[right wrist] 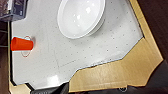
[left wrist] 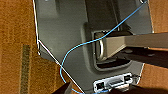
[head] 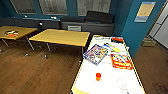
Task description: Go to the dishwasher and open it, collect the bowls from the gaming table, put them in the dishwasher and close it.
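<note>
Facing a white-topped desk (head: 105, 77) at lower right of the frame, the robot finds stacked white bowls (right wrist: 81, 17) beside an orange cup (right wrist: 22, 44); pincer state cannot be told. Approaching squarely, clear of the cup, looks wise.

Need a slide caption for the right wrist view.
White bowl and orange cup on a white tabletop with light wood edging.
</note>
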